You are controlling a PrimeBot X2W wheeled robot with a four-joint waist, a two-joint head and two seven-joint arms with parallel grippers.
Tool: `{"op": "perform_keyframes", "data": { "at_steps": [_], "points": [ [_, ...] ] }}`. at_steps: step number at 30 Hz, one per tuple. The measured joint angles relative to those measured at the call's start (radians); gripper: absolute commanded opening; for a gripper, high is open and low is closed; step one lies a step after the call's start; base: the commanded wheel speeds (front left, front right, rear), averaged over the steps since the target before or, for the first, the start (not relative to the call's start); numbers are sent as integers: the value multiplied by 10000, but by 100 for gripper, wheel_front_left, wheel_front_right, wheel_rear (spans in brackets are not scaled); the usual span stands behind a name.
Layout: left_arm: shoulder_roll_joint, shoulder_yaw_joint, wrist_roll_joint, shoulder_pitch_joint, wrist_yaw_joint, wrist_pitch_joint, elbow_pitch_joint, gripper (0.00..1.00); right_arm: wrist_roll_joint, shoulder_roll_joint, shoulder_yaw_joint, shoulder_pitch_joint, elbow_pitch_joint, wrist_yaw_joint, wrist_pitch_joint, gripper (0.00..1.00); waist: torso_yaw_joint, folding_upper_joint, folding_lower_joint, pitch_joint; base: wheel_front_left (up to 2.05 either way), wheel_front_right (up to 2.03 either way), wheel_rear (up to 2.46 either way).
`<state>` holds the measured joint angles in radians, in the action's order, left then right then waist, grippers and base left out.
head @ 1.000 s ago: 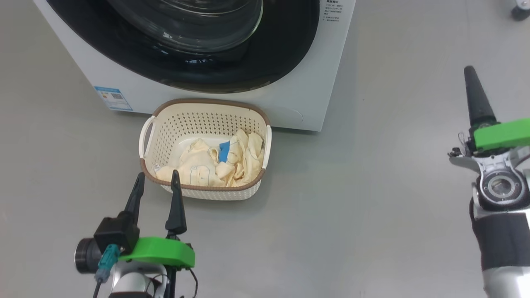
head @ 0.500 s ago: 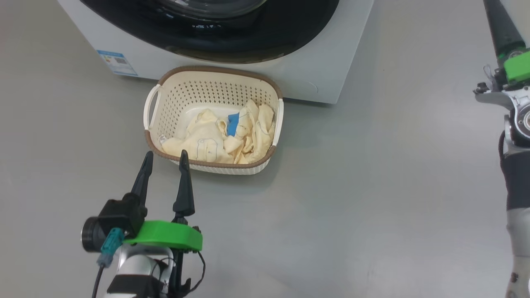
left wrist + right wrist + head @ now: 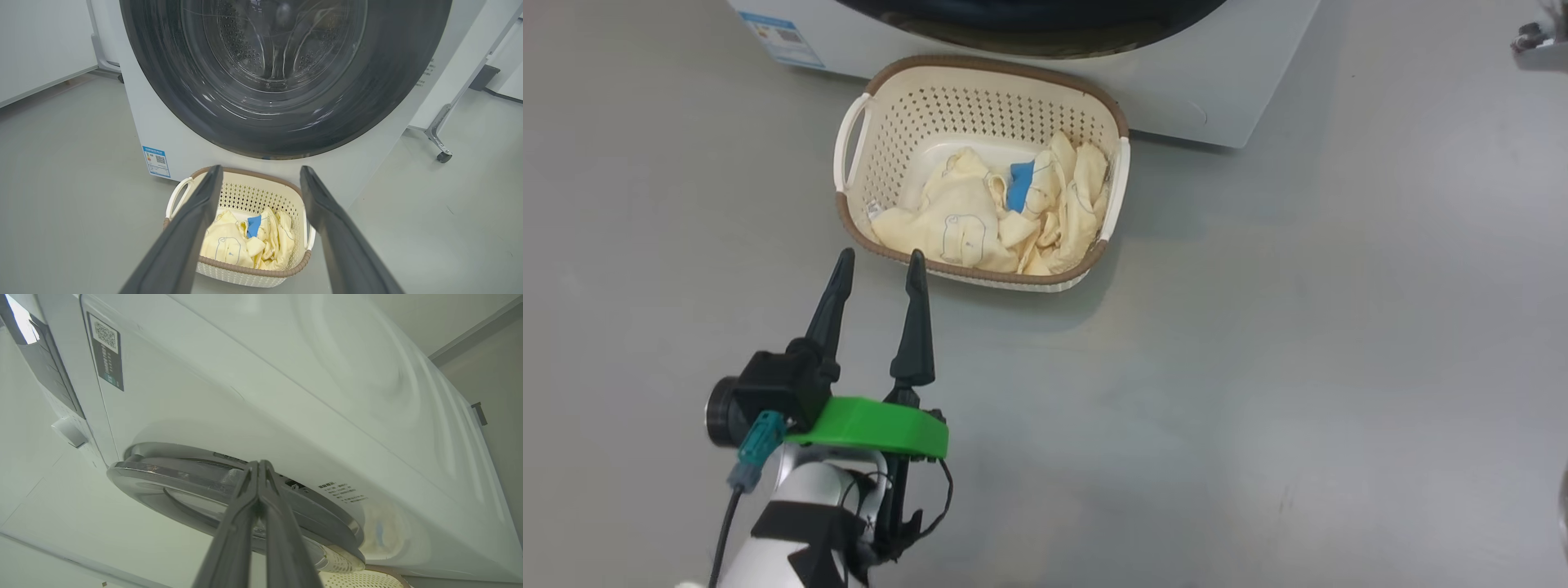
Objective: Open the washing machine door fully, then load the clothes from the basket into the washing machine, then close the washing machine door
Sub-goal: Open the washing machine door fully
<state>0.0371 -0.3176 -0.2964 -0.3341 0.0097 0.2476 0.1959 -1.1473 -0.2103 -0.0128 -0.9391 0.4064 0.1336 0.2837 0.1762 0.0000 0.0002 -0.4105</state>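
So, quick read on where you're at: the washing machine door (image 3: 282, 69) looks only slightly ajar, so step one isn't done yet. Your right hand (image 3: 258, 463) is up by the door's edge with both fingers pressed together and nothing between them. My guess is you're keeping it slim so the tips can hook behind the rim and pull. I can't tell from the right wrist view if the tips are actually touching the door or just short of it.

Your left hand (image 3: 882, 255) hovers low over the floor, fingers spread and empty, pointing at the near rim of the basket (image 3: 980, 61). Decent parking spot, since it's lined up for a grab once the door's open. The clothes (image 3: 980, 220) are all bunched in the basket, and the basket sits on the floor just in front of the machine, below the door. The door should swing above it, but keep an eye on that.
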Motion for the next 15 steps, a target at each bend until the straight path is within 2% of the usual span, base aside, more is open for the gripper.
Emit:
{"op": "perform_keyframes", "data": {
  "at_steps": [15],
  "points": [
    [-15, -525, -408, -614, 178, 2, -130, 100, -606, -424, 790, -1581, 888, 0, 740, 0, 818, 0, -1, -887, 0, 0, 0]
  ]
}}
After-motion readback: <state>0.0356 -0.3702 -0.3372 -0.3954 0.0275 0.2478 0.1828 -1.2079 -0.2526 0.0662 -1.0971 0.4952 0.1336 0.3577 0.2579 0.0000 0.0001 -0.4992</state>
